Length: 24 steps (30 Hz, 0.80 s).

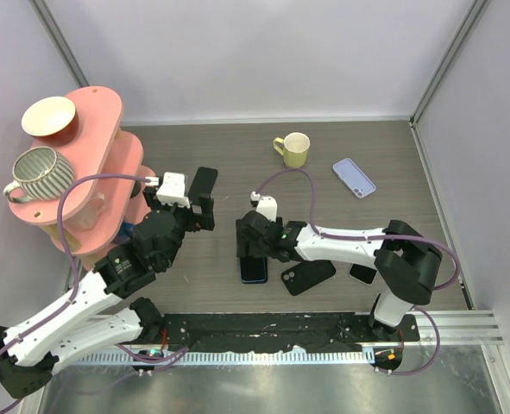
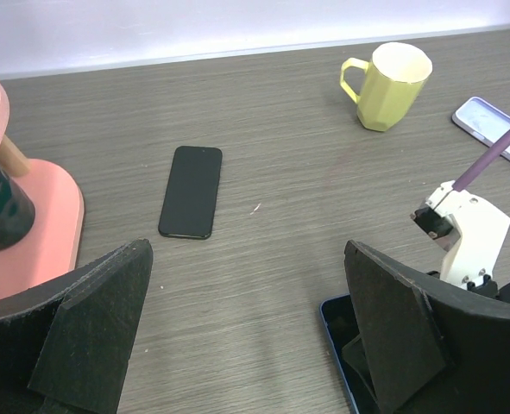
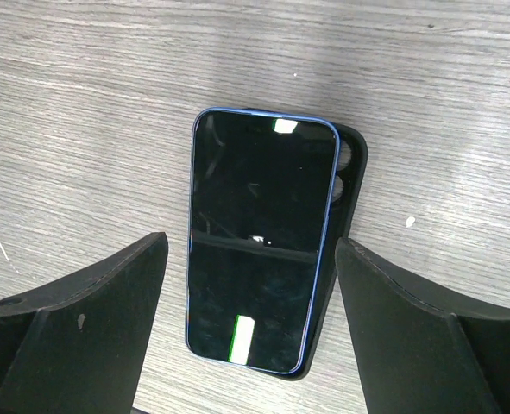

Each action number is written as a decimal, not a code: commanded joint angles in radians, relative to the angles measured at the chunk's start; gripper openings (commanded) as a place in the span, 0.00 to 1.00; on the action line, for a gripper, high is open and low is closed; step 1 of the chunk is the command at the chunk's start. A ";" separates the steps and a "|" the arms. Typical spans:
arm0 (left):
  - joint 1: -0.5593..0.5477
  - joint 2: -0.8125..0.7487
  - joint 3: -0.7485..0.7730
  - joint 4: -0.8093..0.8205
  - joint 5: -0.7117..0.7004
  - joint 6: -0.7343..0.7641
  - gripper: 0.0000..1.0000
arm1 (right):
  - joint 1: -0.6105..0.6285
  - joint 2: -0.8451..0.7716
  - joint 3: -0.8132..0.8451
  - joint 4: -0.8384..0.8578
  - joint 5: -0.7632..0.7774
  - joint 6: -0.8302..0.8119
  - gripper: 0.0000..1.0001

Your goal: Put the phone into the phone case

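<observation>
Right arm extends inward with its wrist pitched down. Right gripper (image 3: 250,297) is wide open and empty, straddling the blue phone (image 3: 259,241), which lies askew on the black phone case (image 3: 351,159). Left gripper (image 2: 250,310) hovers wide open, empty.

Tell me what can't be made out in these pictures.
Top view: the right gripper covers most of the blue phone.
Right wrist: the phone hides most of the black case, so whether it's seated is unclear.
Left wrist: a finger hides most of the phone; the frame edge cuts the lavender case.
</observation>
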 commanded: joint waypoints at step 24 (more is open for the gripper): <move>-0.013 0.456 0.101 -0.223 0.382 -0.530 0.02 | -0.223 -0.393 -0.259 -0.023 -0.044 -0.119 0.18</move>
